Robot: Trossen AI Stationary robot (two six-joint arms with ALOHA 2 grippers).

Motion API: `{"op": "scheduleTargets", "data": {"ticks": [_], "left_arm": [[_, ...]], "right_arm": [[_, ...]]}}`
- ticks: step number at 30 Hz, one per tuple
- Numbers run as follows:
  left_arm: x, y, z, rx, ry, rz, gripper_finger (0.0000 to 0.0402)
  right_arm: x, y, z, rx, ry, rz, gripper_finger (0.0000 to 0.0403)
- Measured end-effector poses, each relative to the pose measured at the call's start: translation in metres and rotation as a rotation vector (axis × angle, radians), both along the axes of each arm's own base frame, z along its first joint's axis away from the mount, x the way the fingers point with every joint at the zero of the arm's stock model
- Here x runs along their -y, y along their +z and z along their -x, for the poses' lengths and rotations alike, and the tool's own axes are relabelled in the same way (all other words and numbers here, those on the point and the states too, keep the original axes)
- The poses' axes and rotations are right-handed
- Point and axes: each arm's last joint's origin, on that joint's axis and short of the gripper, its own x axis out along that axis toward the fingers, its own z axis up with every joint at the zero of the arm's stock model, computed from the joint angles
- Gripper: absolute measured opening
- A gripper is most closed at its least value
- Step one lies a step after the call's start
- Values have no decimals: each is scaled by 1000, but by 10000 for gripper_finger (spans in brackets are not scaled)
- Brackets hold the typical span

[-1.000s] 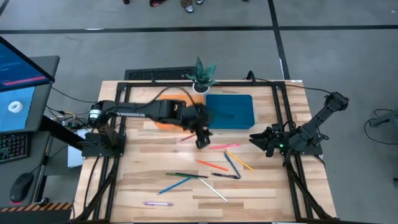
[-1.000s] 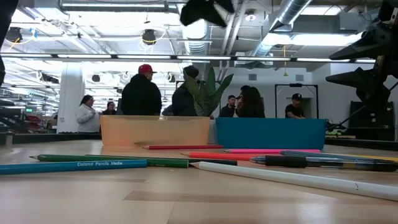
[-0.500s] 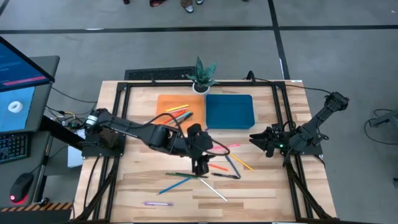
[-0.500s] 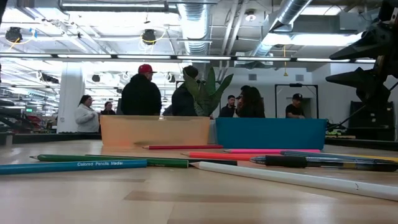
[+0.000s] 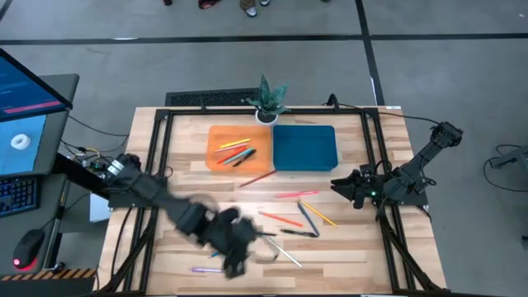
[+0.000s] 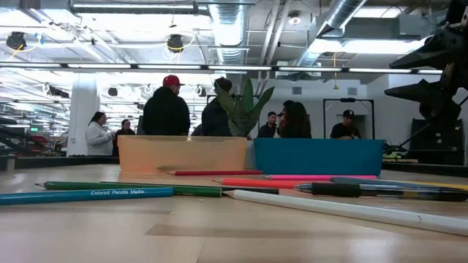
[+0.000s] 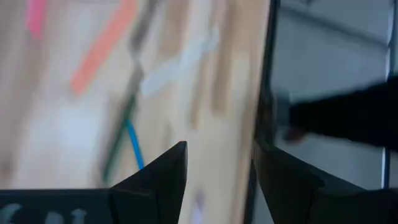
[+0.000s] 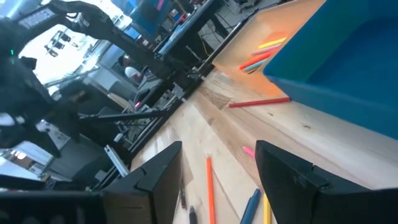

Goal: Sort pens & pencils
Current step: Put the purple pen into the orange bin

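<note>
left arm: we see it stretched low toward the table's near edge, blurred | left gripper [image 5: 237,266]: jaws apart, empty | right arm: folded at right edge | right gripper [image 5: 337,185]: jaws wide, empty

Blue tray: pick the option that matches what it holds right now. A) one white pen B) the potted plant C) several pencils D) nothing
D: in the high view the blue tray shows only its bare floor, while the coloured pencils lie in the orange tray beside it and the potted plant stands on the table behind both.
</note>
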Motion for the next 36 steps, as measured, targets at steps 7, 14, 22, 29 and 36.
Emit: {"op": "scheduleTargets", "data": {"ticks": [7,14,22,29,36], "left_arm": [[61,-23,50,-150,1,-30,174],[94,-71,57,-269,-16,-121,174],[104,-113,44,-325,-44,-193,174],[101,-131,37,-392,-45,-191,174],[89,-123,28,-375,1,-139,174]], "right_arm": [[-1,0,0,0,21,-7,225],[-1,0,0,0,19,-6,225],[-1,0,0,0,18,-6,225],[-1,0,0,1,16,-5,225],[-1,0,0,0,16,-5,225]]}}
